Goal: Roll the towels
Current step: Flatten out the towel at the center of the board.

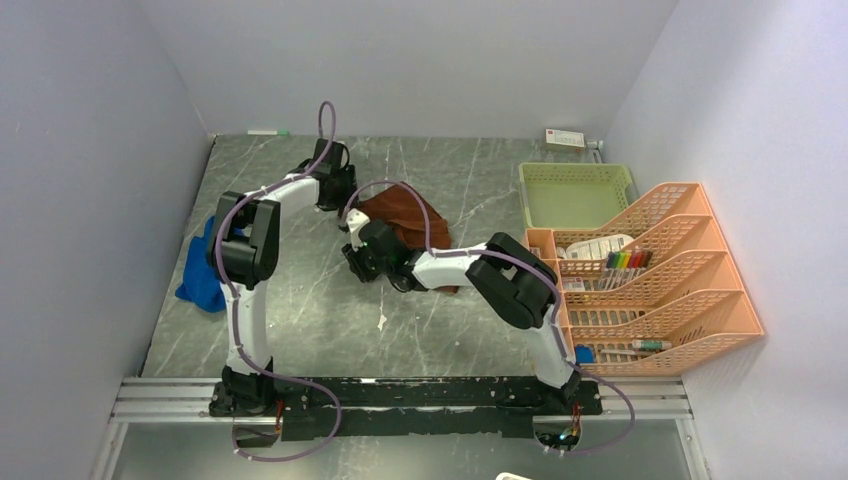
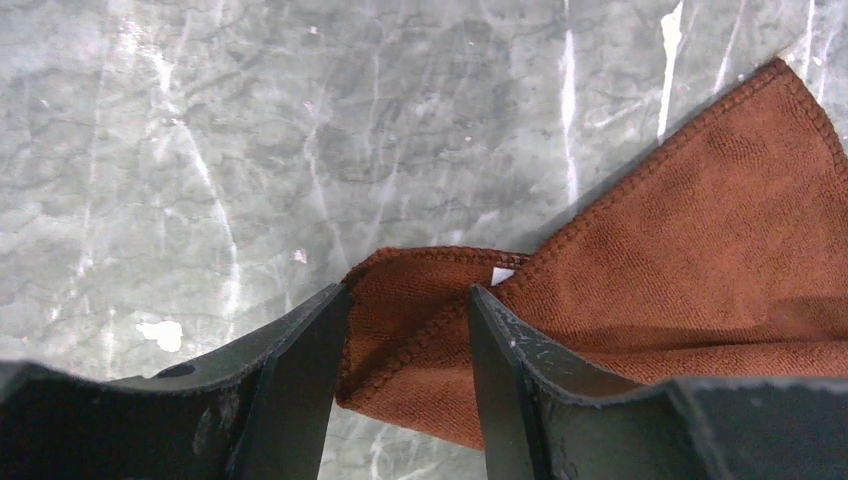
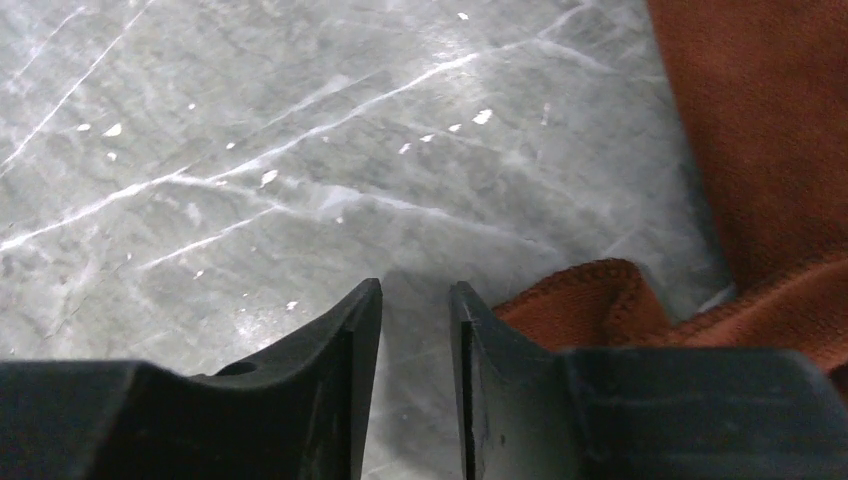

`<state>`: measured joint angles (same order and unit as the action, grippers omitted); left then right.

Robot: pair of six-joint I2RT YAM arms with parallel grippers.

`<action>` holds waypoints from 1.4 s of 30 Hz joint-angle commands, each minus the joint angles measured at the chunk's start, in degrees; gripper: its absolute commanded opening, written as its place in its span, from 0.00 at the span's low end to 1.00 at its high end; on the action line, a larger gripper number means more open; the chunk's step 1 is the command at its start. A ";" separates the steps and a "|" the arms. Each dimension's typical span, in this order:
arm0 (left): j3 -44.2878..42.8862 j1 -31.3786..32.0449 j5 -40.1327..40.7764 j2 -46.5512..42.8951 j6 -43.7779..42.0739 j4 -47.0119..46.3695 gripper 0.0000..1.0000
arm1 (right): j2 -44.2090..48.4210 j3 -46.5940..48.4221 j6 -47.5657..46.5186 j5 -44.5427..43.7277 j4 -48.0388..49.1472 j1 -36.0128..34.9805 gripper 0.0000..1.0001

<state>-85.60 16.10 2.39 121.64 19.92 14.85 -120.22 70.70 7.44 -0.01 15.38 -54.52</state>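
Observation:
The rust-brown towel (image 1: pixel 410 215) lies crumpled at the table's middle back. The royal blue towel (image 1: pixel 200 275) is bunched at the left edge, beside the left arm. My left gripper (image 1: pixel 340 195) is at the brown towel's far-left corner. In the left wrist view, my left gripper (image 2: pixel 408 290) has a folded, hemmed corner of the brown towel (image 2: pixel 700 250) filling the gap between its fingers. My right gripper (image 1: pixel 358 262) is low at the towel's near-left side. In the right wrist view, my right gripper (image 3: pixel 415 287) shows a narrow gap with only bare table inside. A raised corner of the brown towel (image 3: pixel 600 295) sits just outside its right finger.
A green basket (image 1: pixel 575 193) stands at the back right. An orange tiered file rack (image 1: pixel 650 280) holding small items is in front of it. A white box (image 1: pixel 565 138) and a pen (image 1: pixel 268 132) lie along the back wall.

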 commanded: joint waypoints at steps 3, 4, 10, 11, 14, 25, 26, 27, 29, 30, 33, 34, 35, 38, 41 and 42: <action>2.74 -2.54 -0.68 -0.30 -0.33 -2.62 0.59 | -0.10 -1.63 2.02 -4.07 -0.83 1.18 0.38; 2.94 -2.62 -0.84 -0.31 -0.37 -2.74 0.59 | 0.63 -2.53 1.78 -4.16 -0.01 1.17 0.40; 3.54 -3.13 -0.78 -0.77 -0.89 -2.93 0.58 | 6.77 -7.78 -0.03 -5.97 4.70 0.84 0.47; 3.59 -3.26 -0.79 -0.93 -0.93 -3.09 0.58 | 7.50 -7.78 -0.65 -5.86 4.70 0.66 0.47; 3.60 -3.52 -1.12 -1.18 -0.94 -3.10 0.57 | 9.55 -7.63 -1.80 -4.22 4.95 0.52 0.47; 3.77 -4.23 -1.59 -1.74 -0.98 -3.06 0.57 | 8.18 -6.62 -0.22 -4.37 2.17 1.09 0.44; 3.85 -4.23 -1.55 -1.84 -1.06 -2.95 0.57 | 7.14 -6.02 0.12 -4.31 1.40 1.25 0.42; 3.98 -4.30 -1.45 -2.01 -1.15 -2.92 0.57 | 6.31 -5.49 0.50 -4.30 0.99 1.42 0.38; 4.27 -4.40 -1.18 -2.43 -1.28 -2.93 0.57 | 5.13 -5.47 1.72 -3.51 0.84 2.04 0.30; 4.38 -4.53 -1.22 -2.58 -1.37 -2.92 0.57 | 4.86 -5.60 2.43 -3.19 0.94 2.39 0.28; 4.65 -4.91 -1.40 -3.06 -1.48 -2.87 0.57 | 3.26 -5.64 3.43 -3.11 0.61 3.26 0.27; 4.65 -5.01 -1.47 -3.15 -1.48 -2.84 0.56 | 2.66 -5.46 3.52 -3.19 0.31 3.54 0.27; 4.67 -5.15 -1.56 -3.24 -1.47 -2.79 0.56 | 2.17 -5.19 3.54 -3.40 -0.14 3.64 0.27; 4.48 -5.28 -1.66 -3.25 -1.47 -2.66 0.56 | 0.89 -4.70 3.37 -3.09 -1.16 3.73 0.23; 4.56 -5.39 -1.76 -3.41 -1.55 -2.62 0.56 | 0.02 -5.23 3.97 -1.69 -1.14 3.97 0.09; 4.57 -5.45 -1.78 -3.47 -1.55 -2.58 0.56 | -0.31 -5.36 4.25 -1.20 -1.14 3.96 0.03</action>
<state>-81.97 11.70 0.60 120.11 19.81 11.05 -117.36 65.82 10.46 -2.74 16.75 -50.96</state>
